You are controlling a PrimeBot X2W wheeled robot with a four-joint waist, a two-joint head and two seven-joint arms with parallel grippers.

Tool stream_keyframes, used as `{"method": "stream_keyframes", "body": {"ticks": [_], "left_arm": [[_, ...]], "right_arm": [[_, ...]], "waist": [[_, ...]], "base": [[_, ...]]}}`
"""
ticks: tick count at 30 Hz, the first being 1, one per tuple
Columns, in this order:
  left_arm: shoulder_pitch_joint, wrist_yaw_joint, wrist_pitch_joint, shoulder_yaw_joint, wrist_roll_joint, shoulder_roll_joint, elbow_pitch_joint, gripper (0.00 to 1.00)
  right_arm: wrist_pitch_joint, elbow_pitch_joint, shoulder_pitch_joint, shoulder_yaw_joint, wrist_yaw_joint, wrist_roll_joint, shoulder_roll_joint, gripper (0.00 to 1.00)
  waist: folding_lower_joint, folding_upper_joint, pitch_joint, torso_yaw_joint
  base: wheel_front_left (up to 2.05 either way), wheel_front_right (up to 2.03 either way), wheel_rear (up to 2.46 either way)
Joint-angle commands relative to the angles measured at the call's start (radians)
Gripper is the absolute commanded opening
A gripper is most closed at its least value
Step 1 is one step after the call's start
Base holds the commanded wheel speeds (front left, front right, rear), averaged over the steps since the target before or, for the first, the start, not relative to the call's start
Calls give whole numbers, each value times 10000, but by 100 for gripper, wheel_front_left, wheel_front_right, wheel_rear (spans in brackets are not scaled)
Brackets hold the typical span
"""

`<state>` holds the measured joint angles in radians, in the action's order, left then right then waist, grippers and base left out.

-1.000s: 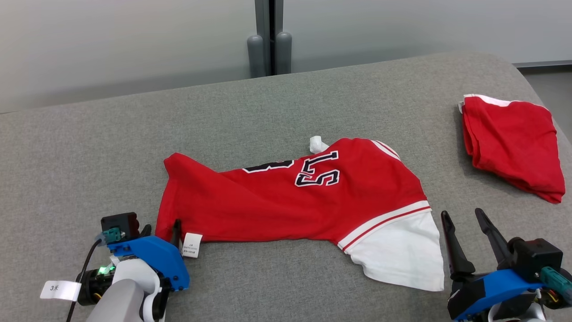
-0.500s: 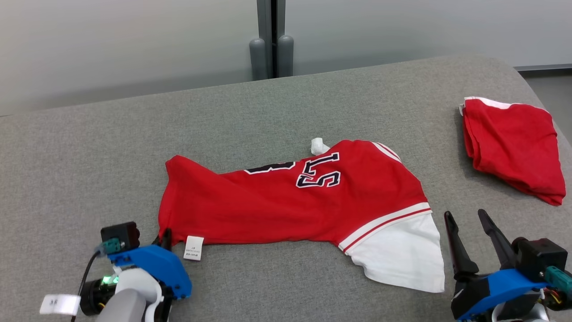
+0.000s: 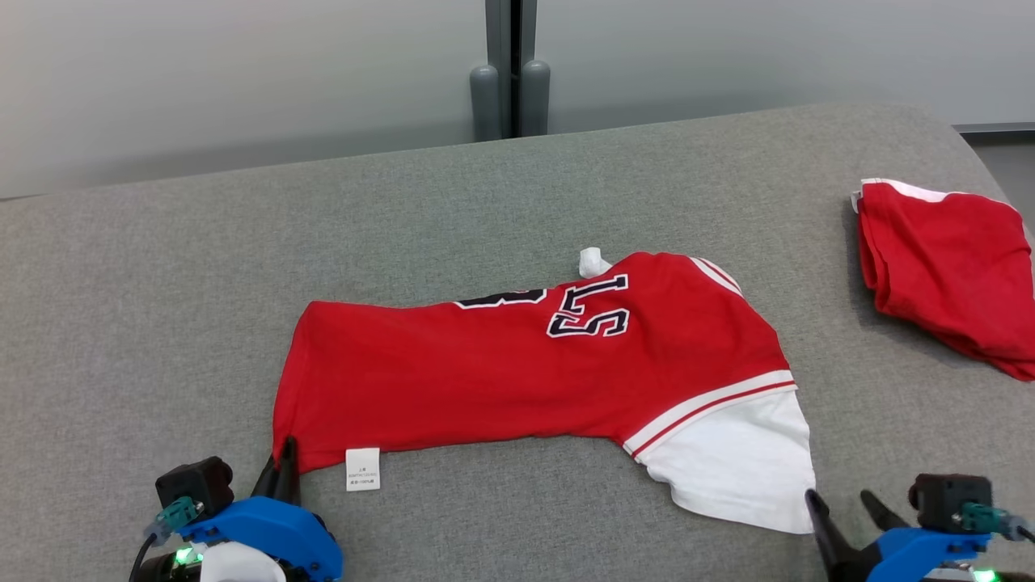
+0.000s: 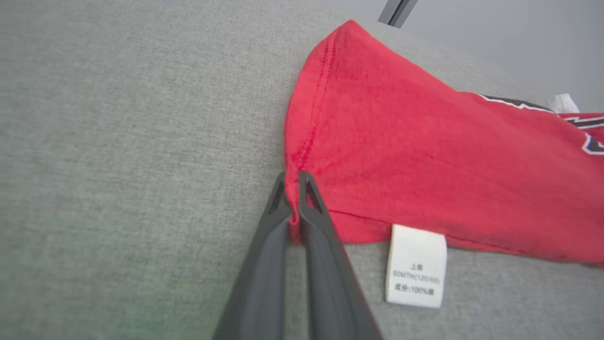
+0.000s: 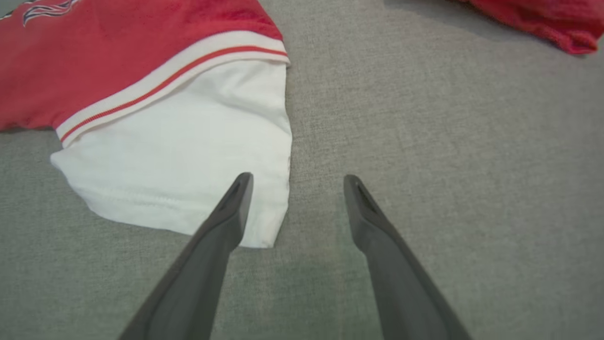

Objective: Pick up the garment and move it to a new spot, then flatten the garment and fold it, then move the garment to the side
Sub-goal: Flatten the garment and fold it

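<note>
Flattening looks to be the step in hand: a red jersey (image 3: 517, 372) lies spread but rumpled across the middle of a grey padded surface (image 3: 162, 267), not yet smooth and not yet folded. Folding it and moving it aside appear to be left. Whether it has already been carried to a new spot cannot be told.

At the lower left of the head view, the left gripper (image 3: 285, 454) is clenched on the jersey's near left corner. The left wrist view shows a pinch of red hem caught between its two dark fingers, just beside a white care label (image 3: 362, 469) hanging from that edge.

From that corner the red body runs rightward, with dark-outlined lettering near its far edge, and ends in a white sleeve (image 3: 728, 461) at the near right.

At the lower right, the right gripper (image 3: 839, 497) has its jaws spread wide, grasping nothing. It sits just beside the sleeve's near right corner; in the right wrist view one finger overlaps the sleeve's edge, though contact cannot be judged.

Far right, well apart, lies a second red garment (image 3: 946, 275), bundled.
</note>
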<state>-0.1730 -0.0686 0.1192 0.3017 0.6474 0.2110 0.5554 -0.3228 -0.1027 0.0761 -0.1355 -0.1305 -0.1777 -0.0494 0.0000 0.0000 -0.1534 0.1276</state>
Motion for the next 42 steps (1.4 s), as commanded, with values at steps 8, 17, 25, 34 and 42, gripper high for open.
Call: {"method": "stream_keyframes", "body": {"ticks": [8,17,25,34,42], "left_arm": [[310,-233,-261,9,68,182,-764,0],[482,-286,-302,-41,248,179,-1208,0],[864,92,116,-583,1048,19,-2710,0],[836,419,-1127,-1180,2541,375,-6068,0],[120,-171,-3157,-1761,4203,895,-8832,0]], "right_arm": [[-57,-1702,-713,681,-10,-45,3,100],[-18,-2209,-1170,1269,-38,-434,40,0],[375,832,-1104,307,-4,-192,-23,0],[-661,4706,-1573,-128,-4,415,-20,0],[-1679,6172,-2792,-225,-4,662,-426,0]], "waist": [[0,0,-170,-156],[0,0,-141,-296],[0,0,276,-242],[0,0,768,-295],[0,0,786,-352]], "base": [[0,0,0],[0,0,0],[0,0,0],[0,0,0],[0,0,0]]}}
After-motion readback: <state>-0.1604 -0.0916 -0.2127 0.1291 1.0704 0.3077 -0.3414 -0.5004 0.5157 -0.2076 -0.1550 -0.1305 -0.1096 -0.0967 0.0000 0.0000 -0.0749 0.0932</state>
